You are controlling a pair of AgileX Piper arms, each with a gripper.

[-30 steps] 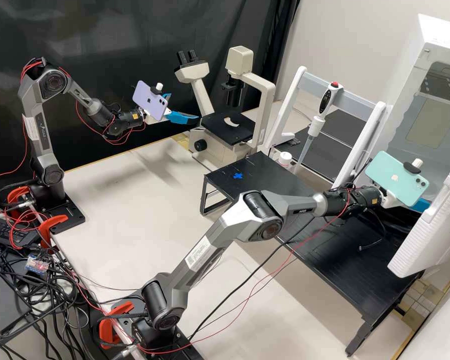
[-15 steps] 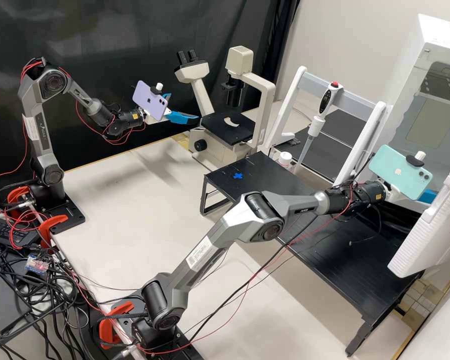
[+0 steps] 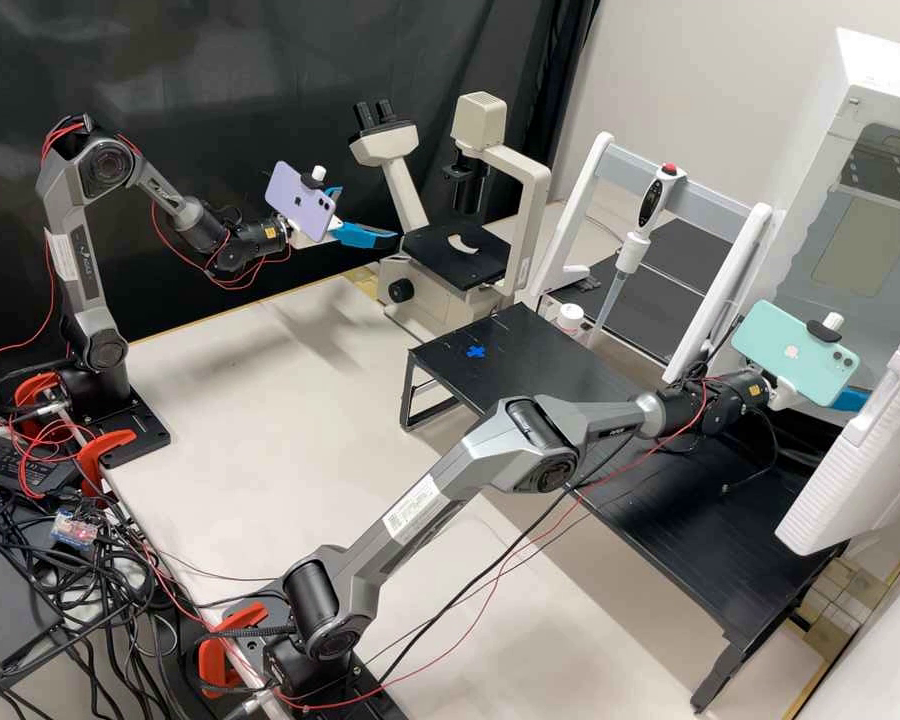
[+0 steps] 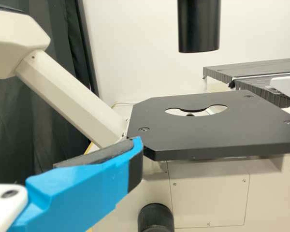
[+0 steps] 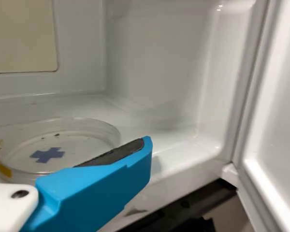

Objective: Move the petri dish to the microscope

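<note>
L end effector (image 3: 369,213): fingers spread, nothing held; exact gap can't be told. Sits beside scope at approx. stage ht., prob. parked ready to help w/ placing.
Microscope (image 3: 470,220): the goal. Stage (image 4: 183,135) is flat, w/ a cut-out, prob. so light & lens can reach a sample; nothing on it. Condenser (image 4: 198,26) hangs over it w/ a gap, so dish should go in low & level.
Blue cross (image 3: 476,352): on the black bench (image 3: 540,350), near scope side; maybe a halfway set-down spot, e.g. for arm-to-arm pass.
Pipette (image 3: 652,200): hung upright in white rack, prob. to keep tip off surfaces. N/A for this job.
Petri dish (image 5: 82,147): on chamber floor, flat, w/ a blue cross seen thru/at its base; prob. a placement mark, can't tell if on dish or floor.
R end effector (image 3: 848,400): inside chamber mouth, open, no grip on dish; its finger (image 5: 101,188) is in front of dish rim, pad bare. Contact can't be told. Prob. lining up for a side grip.
White chamber (image 5: 154,63): door (image 3: 870,450) open, giving arm its way in. Door edge & floor lip = snag risk on exit; clear wall, so easy on squeeze.
</note>
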